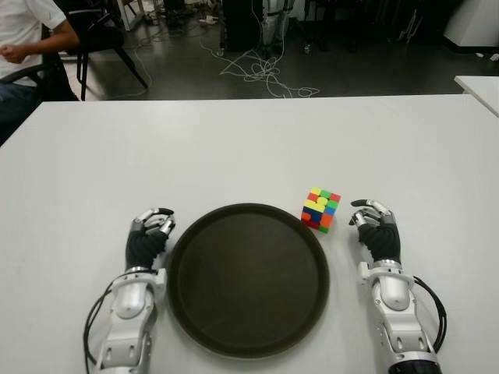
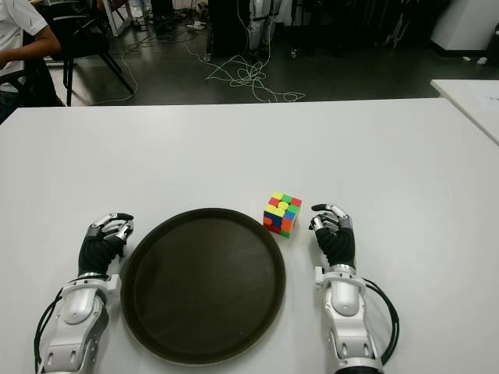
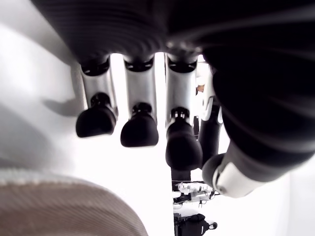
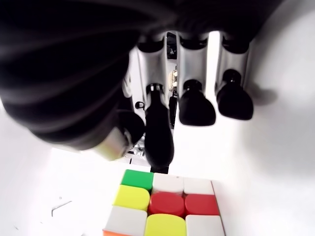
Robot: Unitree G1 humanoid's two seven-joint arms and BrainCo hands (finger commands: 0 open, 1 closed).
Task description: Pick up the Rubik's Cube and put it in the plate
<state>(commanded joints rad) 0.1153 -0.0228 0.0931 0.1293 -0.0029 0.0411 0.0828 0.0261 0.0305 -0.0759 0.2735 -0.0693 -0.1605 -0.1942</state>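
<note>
Two robot hands are flanking the round dark brown plate (image 1: 248,280), the left hand (image 1: 148,238) idling with relaxed fingers, the right hand (image 1: 376,226) hovering open-fingered just right of the multicoloured Rubik's Cube (image 1: 320,208) sitting beside the plate's far-right rim

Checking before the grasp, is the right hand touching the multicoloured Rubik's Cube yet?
Apart. The left eye view shows bare white table between the right hand and the multicoloured Rubik's Cube.
</note>
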